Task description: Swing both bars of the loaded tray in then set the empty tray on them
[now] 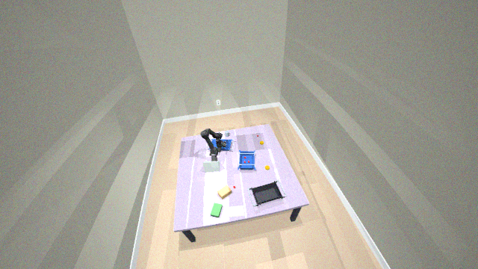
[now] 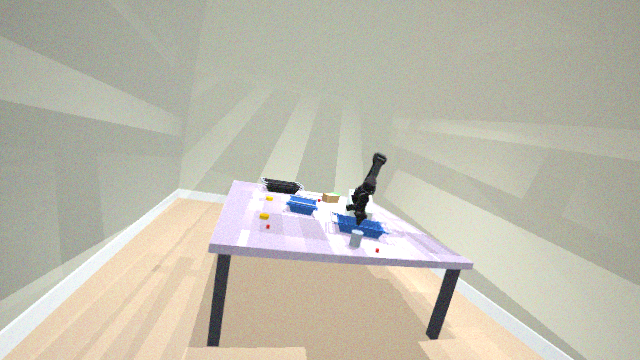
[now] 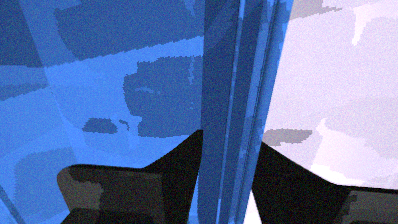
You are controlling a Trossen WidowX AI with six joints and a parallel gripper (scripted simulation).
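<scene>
Empty tray [image 1: 228, 148] [image 2: 372, 230] [image 3: 220, 75], blue, upright on the table [image 1: 187, 209] [image 2: 235, 235] near the arm's base; the arm reaches over it.

- Its weight looks slight for its size. I'd expect stiff plastic, a bit slippery, unlikely to shatter but able to bend if one thin wall bears the whole load.
- The gripper [image 1: 223, 145] [image 2: 360, 220] [image 3: 222, 136] points down astride a side wall, one finger inside, one outside, drawn well in. The rim hides the tips, so I cannot tell whether they pinch the plastic.
- Mid-wall seems the right place to take hold; off-centre, the tray would likely tip or swivel when raised.
- Beside it, apart, stands the loaded tray [image 1: 239, 161] [image 2: 302, 206], with red blocks [image 1: 245, 158] inside. Both bars [image 1: 246, 154] appear to lie across its top, leaving, I judge, the lift and level placing.
- The tabletop is pale lilac, streaked with light; a smooth base could slide on it. A greyish cup [image 1: 227, 134] [image 2: 356, 239] stands just beside the empty tray, easily knocked.
- Around us, grey-green walls meet white skirting and a pale wood floor [image 1: 157, 209] [image 2: 150, 260], crossed by bands of light.
</scene>
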